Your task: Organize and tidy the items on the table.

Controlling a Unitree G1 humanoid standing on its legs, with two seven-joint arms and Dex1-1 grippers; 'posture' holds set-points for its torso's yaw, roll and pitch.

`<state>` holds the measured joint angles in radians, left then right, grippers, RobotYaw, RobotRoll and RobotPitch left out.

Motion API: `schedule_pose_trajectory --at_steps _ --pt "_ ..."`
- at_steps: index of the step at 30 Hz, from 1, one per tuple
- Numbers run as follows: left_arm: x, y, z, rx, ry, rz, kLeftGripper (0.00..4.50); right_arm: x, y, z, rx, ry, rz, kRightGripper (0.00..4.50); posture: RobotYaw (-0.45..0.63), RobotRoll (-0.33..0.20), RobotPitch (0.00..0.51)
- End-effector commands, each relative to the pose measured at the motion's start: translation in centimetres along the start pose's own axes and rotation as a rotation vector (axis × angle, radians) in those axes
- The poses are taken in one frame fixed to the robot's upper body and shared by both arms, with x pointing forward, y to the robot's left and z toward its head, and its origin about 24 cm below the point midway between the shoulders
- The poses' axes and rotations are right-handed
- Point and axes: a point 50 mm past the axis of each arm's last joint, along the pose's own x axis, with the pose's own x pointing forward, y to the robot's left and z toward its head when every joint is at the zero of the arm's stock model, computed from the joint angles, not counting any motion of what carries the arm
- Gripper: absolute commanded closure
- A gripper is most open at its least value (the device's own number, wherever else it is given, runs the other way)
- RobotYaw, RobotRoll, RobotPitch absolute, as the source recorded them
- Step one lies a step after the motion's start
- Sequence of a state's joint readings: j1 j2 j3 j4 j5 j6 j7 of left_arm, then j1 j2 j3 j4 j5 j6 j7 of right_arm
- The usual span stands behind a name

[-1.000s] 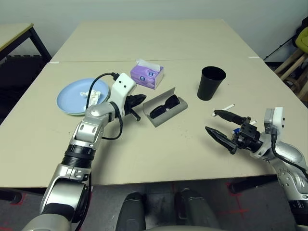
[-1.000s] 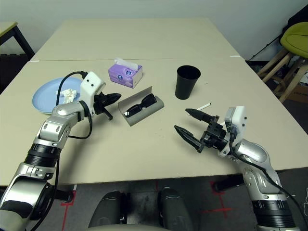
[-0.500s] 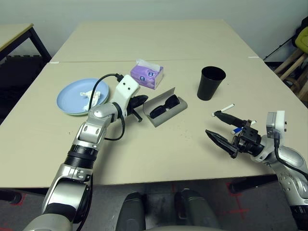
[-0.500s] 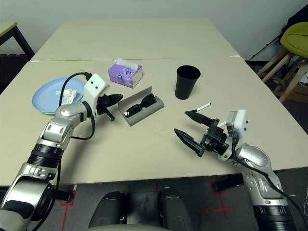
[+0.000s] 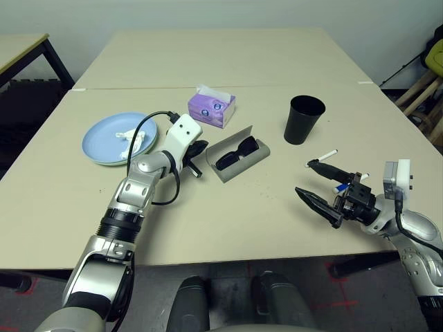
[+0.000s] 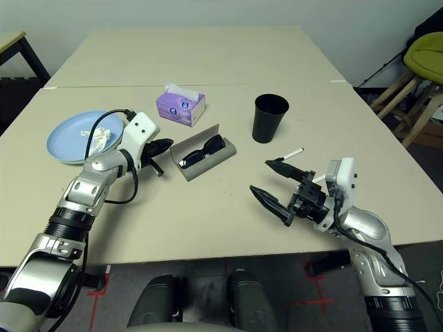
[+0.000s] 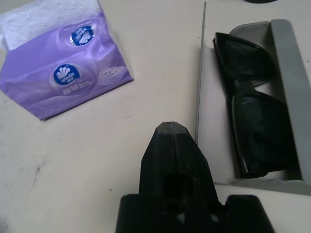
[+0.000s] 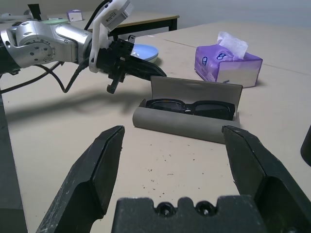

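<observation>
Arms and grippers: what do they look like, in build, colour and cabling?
Both forearms are silver metal with black ribbed bands. A white block sits at each wrist. A black cable loops beside the left arm. The left gripper and the right gripper each have two tapered black fingers on a black base.

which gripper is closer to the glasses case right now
Left. The left gripper, shut, sits right beside the open glasses case; the right gripper, open, hangs well off to the right.

Two silver jointed forearms with black ribbed collars. White wrist housings, the left with two dark dots and a looped black cable. Left gripper (image 5: 201,146) and right gripper (image 5: 315,182): black tapered fingers, screw holes in black bases.
</observation>
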<state>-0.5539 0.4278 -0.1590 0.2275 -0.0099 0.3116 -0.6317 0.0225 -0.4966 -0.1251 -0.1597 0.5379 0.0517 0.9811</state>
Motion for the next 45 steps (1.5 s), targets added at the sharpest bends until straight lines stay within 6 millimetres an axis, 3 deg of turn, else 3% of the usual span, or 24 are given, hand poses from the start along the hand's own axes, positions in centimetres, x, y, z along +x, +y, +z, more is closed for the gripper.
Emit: schedule_pose_trajectory --at_steps 1,12,23,45 --pt "0.0 -1.2 0.3 0.004 -0.009 -0.05 4.49 -0.1 0.0 0.1 -0.012 0.013 0.004 0.0 -0.01 0.0 0.082" --pt "-0.8 -3.4 0.2 -0.011 -0.004 -0.103 4.49 0.0 -0.2 0.1 -0.015 0.006 0.001 0.0 0.0 0.0 0.08" --pt "-1.1 -2.5 -0.3 -0.017 0.02 -0.073 4.49 -0.2 -0.2 -0.3 -0.03 0.01 -0.053 0.0 -0.01 0.0 0.077" --pt "-0.8 -5.0 -0.7 -0.013 0.03 -0.14 4.49 -0.7 0.1 -0.7 -0.034 0.044 -0.082 0.0 -0.03 0.0 0.088"
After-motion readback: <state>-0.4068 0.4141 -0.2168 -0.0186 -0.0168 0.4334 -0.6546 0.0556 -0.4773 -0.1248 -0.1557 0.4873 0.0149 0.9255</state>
